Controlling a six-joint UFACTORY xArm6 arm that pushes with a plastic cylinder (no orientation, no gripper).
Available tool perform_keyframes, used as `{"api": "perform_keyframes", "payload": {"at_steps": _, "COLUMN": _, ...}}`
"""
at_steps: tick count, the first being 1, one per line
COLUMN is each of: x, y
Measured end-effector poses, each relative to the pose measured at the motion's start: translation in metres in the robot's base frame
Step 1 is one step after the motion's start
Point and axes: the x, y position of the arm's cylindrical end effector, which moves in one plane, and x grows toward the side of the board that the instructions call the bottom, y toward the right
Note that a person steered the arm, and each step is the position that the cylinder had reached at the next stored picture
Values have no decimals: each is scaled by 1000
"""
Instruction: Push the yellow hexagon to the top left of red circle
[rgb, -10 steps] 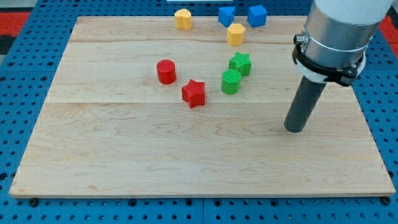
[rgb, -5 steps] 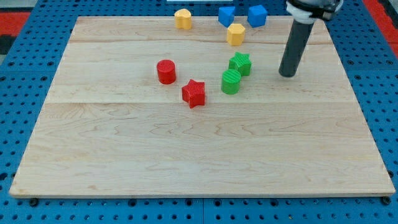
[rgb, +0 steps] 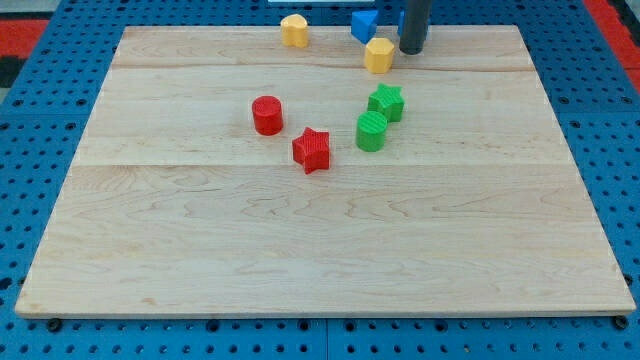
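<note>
Near the view's top, my tip (rgb: 411, 50) just right of upright yellow hexagon (rgb: 379, 55), no claw

My tip (rgb: 411, 50) just right of yellow hexagon (rgb: 379, 55), red circle (rgb: 267, 115) well lower-left

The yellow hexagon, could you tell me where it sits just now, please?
The yellow hexagon sits near the view's top, right of centre, just left of my tip, below the blue block and above the green star.
</note>
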Motion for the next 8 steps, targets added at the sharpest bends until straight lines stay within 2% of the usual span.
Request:
{"api": "perform_keyframes", "payload": {"at_steps": 2, "x": 1, "y": -16}}
{"api": "perform_keyframes", "payload": {"at_steps": 6, "x": 62, "y": -150}}
{"api": "perform_keyframes", "payload": {"at_steps": 7, "x": 57, "y": -190}}
{"api": "perform_keyframes", "payload": {"at_steps": 8, "x": 14, "y": -195}}
